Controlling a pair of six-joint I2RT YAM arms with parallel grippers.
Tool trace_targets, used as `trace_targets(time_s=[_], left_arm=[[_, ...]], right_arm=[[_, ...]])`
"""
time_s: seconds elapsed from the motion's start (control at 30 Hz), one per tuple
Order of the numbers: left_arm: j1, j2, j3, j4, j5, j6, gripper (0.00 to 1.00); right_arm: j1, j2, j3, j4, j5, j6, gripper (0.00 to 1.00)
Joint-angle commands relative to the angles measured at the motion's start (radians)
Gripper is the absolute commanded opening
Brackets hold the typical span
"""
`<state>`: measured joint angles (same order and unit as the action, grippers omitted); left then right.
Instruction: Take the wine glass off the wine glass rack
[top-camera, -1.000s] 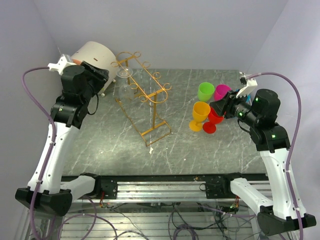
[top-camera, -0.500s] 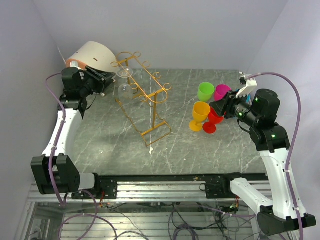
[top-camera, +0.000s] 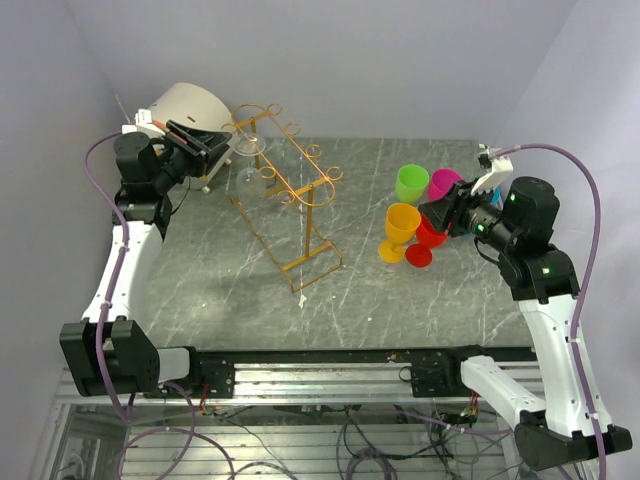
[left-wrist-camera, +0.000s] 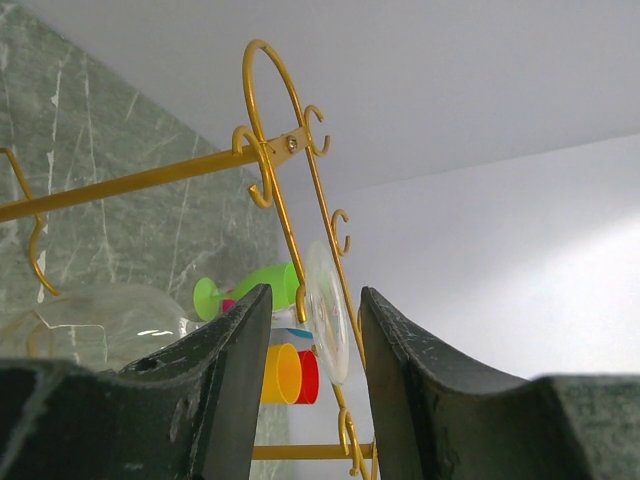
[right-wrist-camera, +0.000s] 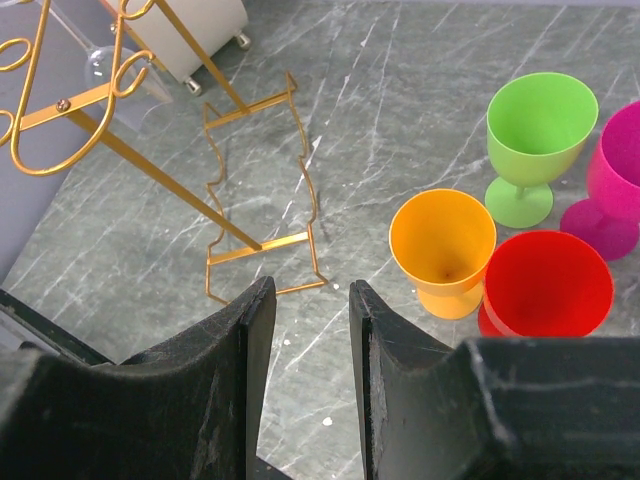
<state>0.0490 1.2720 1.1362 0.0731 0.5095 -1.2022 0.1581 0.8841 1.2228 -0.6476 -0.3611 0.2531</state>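
Currently:
- wine glass (top-camera: 247, 160): hangs on wine glass rack (top-camera: 297, 192), at rack's 10 o'clock end.
- left gripper (left-wrist-camera: 315, 292): sits at 9 o'clock of glass; fingers (left-wrist-camera: 235, 400) spread, glass foot showing in gap, contact unclear.
- right gripper (right-wrist-camera: 308, 300): hovers at 3 o'clock of coloured cups (top-camera: 402, 222); fingers (right-wrist-camera: 245, 400) apart, pinching nothing.

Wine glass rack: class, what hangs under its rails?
One clear wine glass, upside down, near the rack's far end. The left gripper's jaws hide part of its bowl.
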Motion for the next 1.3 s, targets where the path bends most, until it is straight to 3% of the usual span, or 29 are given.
trace_targets(time_s=[0.0, 0.6, 0.93, 1.27], left_arm=[[0.002, 0.033, 0.037, 0.069, 0.070, -0.027, 0.51], [0.001, 0.086, 0.033, 0.170, 0.120, -0.101, 0.44], [-0.007, 0.122, 0.060, 0.146, 0.162, -0.088, 0.39], [-0.007, 0.128, 0.072, 0.153, 0.179, -0.088, 0.19]], right_arm=[[-0.004, 0.000, 0.001, 0.026, -0.013, -0.005, 0.36], [-0.004, 0.003, -0.009, 0.030, -0.024, 0.000, 0.36], [-0.005, -0.003, -0.018, 0.036, -0.024, 0.005, 0.36], [-0.005, 0.000, -0.019, 0.038, -0.029, 0.008, 0.36]])
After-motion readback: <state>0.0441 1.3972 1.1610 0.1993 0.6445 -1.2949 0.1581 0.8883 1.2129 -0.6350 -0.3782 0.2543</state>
